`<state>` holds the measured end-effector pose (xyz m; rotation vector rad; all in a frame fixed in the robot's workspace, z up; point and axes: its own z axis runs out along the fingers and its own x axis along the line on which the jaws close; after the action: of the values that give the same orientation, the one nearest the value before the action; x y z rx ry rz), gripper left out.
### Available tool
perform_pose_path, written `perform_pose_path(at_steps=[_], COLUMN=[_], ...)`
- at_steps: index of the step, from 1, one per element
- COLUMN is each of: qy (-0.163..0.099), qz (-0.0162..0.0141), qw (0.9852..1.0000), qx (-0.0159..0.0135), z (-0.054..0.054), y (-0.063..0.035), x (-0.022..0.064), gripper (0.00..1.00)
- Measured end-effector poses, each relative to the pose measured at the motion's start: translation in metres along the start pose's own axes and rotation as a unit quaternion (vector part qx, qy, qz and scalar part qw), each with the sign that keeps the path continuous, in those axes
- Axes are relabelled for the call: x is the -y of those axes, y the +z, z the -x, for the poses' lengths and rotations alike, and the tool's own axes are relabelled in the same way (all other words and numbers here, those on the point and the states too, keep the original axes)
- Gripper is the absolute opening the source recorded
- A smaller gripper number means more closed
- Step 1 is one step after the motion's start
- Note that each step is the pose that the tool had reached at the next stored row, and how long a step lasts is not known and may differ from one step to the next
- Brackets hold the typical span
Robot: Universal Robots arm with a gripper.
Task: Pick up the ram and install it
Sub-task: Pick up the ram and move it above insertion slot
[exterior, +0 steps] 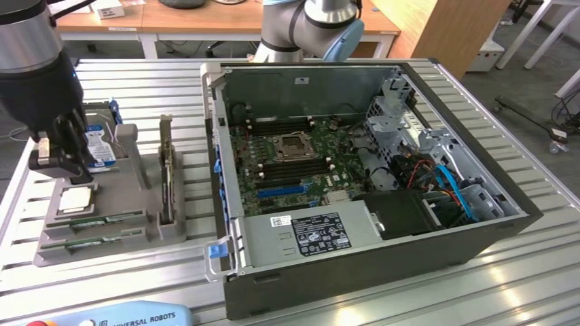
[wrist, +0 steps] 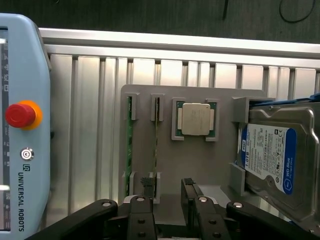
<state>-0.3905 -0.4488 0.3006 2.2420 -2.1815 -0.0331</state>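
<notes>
Watching the exterior view first: end effector (exterior: 62, 170) poised at nine o'clock, jaws partly open and holding nothing, over the grey tray (exterior: 136, 234). Ram (exterior: 102, 219) on edge in its slots, at five o'clock of it. Open computer case (exterior: 363, 272) well apart at three o'clock.

Switching to the wrist view: end effector (wrist: 167, 187) near one end of the ram (wrist: 157, 140), slotted between a second stick (wrist: 129, 140) and the processor (wrist: 196, 119). Looks off-centre, hugging one finger. Better to centre it, descend square, pinch the flat faces, lift straight.
</notes>
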Motion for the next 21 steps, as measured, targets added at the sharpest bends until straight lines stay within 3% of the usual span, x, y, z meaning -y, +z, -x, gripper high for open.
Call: perform_pose_path(at_steps=[21], qy=[0.000], qz=[-0.0005], qw=[1.0000], qx=[0.0000], z=[0.000], y=[0.0267], x=[0.0004], gripper=[0.35])
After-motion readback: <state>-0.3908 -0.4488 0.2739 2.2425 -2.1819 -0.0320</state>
